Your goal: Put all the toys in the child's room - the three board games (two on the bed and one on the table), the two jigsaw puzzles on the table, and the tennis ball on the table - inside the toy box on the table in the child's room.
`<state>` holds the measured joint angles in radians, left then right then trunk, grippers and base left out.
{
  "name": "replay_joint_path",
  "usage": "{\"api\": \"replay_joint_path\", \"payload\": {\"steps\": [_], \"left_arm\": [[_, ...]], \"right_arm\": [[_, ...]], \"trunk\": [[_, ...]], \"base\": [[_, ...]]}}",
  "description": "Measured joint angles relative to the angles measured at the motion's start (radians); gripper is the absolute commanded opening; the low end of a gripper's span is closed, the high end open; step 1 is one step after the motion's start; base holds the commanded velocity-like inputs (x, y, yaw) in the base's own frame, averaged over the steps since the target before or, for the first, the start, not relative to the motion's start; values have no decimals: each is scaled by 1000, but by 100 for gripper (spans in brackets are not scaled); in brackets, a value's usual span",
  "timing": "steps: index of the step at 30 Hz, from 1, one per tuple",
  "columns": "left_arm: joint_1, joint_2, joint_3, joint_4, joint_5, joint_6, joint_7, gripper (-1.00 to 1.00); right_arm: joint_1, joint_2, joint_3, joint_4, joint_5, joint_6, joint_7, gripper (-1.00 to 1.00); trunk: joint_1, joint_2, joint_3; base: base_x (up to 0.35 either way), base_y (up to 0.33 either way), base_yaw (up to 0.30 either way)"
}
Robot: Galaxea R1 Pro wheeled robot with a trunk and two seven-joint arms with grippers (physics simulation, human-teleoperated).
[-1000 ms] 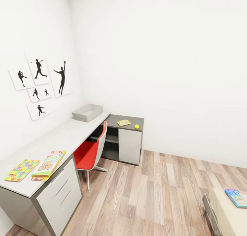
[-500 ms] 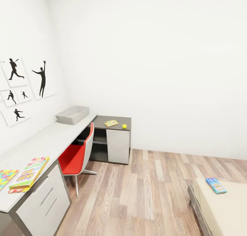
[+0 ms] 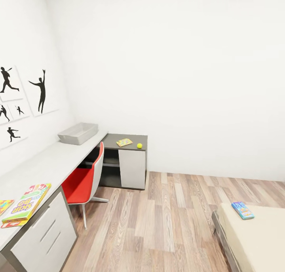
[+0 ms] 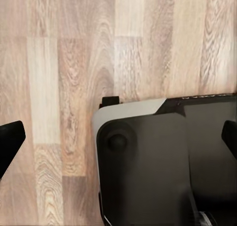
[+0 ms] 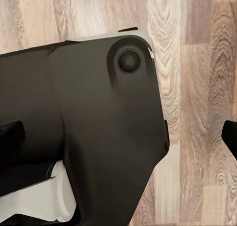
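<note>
Your claws: left claw and right claw both spread wide, empty, over floor. Toy box on surface; tennis ball at far end; blue board game on bed

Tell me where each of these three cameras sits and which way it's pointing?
Head view: on the robot's head, looking forward and down across the room at the table, toy box, red chair and bed.
Left wrist view: on the left arm, facing down at the wood floor; dark fingertips and the robot's dark base show.
Right wrist view: on the right arm, likewise facing down; the base shows.
Both wrist views share floor and base.
</note>
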<state>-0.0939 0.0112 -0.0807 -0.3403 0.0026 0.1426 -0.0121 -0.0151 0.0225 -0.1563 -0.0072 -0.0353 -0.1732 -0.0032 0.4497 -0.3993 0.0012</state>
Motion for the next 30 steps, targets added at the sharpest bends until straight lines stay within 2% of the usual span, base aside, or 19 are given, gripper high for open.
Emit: {"api": "replay_joint_path", "payload": {"steps": [4,10,11,15,17,21,22,25,26,30], "left_arm": [[-1,0,0,-150,2,144,-1,100],[-1,0,5,-344,4,312,-3,100],[-2,0,10,-399,4,356,-3,100],[-14,0,36,-508,4,433,-3,100],[-35,0,72,-569,4,489,-3,100],[-79,0,123,-620,5,564,-4,100],[-105,-2,139,-632,5,594,-4,100],[-147,-5,154,-645,6,627,-4,100],[-169,-7,159,-654,6,641,-4,100],[-211,-6,166,-686,6,668,-4,100]], "right_arm": [[-66,1,0,-32,-1,45,0,100],[-168,-3,0,-58,1,173,-2,100],[-200,-3,-1,-74,1,210,-6,100],[-256,-3,-2,-118,1,277,-24,100],[-286,-2,-5,-162,1,331,-45,100],[-323,0,-8,-241,1,422,-78,100],[-336,0,-10,-286,1,471,-93,100],[-352,3,-12,-364,1,544,-114,100],[-361,5,-12,-421,1,589,-126,100],[-380,6,-13,-549,1,682,-142,100]], "trunk": [[0,0,0],[0,0,0],[0,0,0],[0,0,0],[0,0,0],[0,0,0],[0,0,0],[0,0,0],[0,0,0],[0,0,0]], "base": [[0,0,-4],[0,0,-1],[0,0,0],[0,0,0],[0,0,0],[0,0,0],[0,0,0],[0,0,0],[0,0,0],[0,0,0]]}}
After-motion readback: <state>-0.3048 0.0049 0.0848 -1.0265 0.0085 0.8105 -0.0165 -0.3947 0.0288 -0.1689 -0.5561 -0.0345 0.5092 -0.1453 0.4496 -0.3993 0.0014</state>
